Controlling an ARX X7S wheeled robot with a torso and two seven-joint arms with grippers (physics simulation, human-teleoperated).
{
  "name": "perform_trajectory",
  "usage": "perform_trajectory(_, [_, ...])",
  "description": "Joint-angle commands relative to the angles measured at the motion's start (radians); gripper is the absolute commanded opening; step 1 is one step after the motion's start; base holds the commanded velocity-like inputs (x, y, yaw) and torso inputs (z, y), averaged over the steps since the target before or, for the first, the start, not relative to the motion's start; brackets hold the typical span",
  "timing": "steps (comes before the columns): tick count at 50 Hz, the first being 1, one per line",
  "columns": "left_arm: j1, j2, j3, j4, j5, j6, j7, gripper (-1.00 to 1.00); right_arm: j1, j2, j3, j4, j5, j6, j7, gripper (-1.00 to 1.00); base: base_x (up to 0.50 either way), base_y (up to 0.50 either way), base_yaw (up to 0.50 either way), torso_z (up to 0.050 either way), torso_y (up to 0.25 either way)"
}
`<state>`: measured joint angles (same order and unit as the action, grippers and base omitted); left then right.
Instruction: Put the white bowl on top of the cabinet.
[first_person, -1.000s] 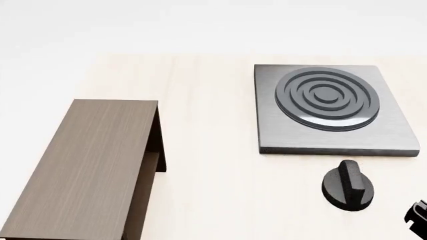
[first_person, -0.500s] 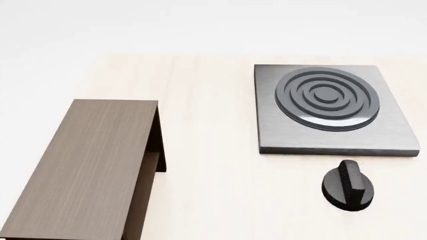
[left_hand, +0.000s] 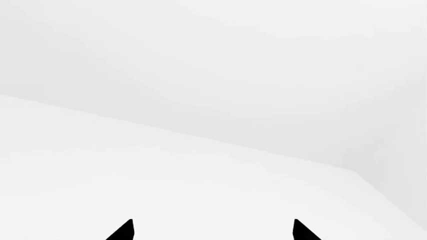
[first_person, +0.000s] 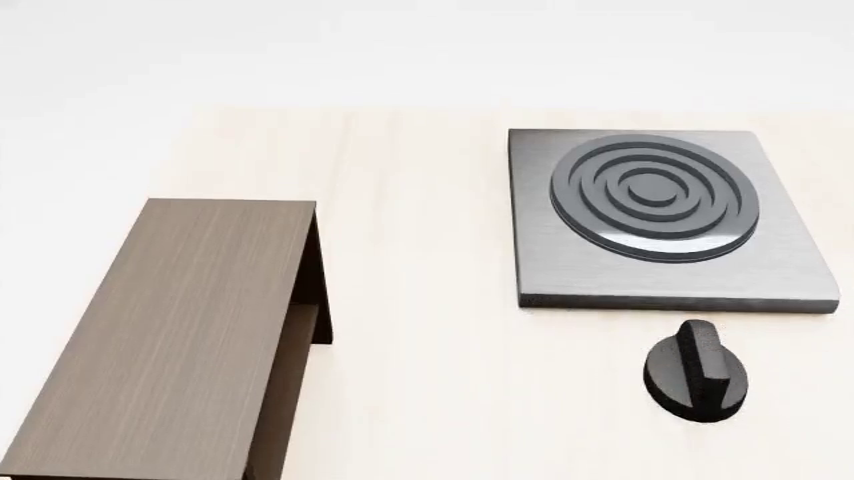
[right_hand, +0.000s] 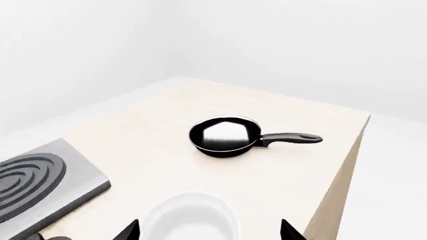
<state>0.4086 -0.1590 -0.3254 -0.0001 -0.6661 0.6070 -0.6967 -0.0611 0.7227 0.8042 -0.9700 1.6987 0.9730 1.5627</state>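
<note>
Pale wood bench (first_person: 427, 400), head view: the cabinet (first_person: 174, 330) stands with its flat top bare, the grey stove plate (first_person: 661, 220) and the black stove knob (first_person: 697, 372) beside it. Neither arm shows in this view. 1 second ago a dark piece of the right gripper sat at the lower right edge, just beyond the knob; it has since left the frame, while every object on the bench has kept its place.

Left wrist view: only 2 black fingertips (left_hand: 123, 231) of the left gripper (left_hand: 212, 230) show against blank white surroundings. They stand apart with nothing between them, so the fingers are released, and no task object is in sight.

Right wrist view: the 2 tips of the right gripper (right_hand: 210, 231) stand spread, with the white bowl (right_hand: 192, 220) on the bench below and between the fingers, not yet touched. A black frying pan (right_hand: 225, 136) lies well beyond the fingers, and 1 corner of the stove plate lies off to 1 side.

Reading: the right arm's exit from the head view matches a move toward the bowl. The fingers appear lined up for a descent and grasp; lifting and placing remain undone.
</note>
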Motion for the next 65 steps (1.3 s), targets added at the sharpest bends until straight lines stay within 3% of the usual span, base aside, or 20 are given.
perform_trajectory(1, [0.004,-0.001,0.001,0.002,-0.002,0.004,-0.003,1.0,-0.035,0.075,-0.069,0.011,0.041,-0.051,0.001,1.0,0.0,0.0,0.0,0.0,0.0])
perform_trajectory(26, [0.001,-0.006,0.007,-0.008,-0.006,0.009,-0.003,1.0,-0.076,0.075,-0.055,0.073,0.038,-0.122,-0.053,1.0,0.0,0.0,0.0,0.0,0.0])
perform_trajectory(48, [0.005,-0.009,0.011,-0.003,-0.001,0.01,-0.014,1.0,0.035,0.138,-0.186,0.222,-0.018,-0.127,-0.044,1.0,0.0,0.0,0.0,0.0,0.0])
perform_trajectory(65, [0.007,-0.012,0.015,-0.001,0.001,0.01,-0.02,1.0,0.073,0.104,-0.235,0.358,-0.058,-0.148,-0.141,1.0,0.0,0.0,0.0,0.0,0.0])
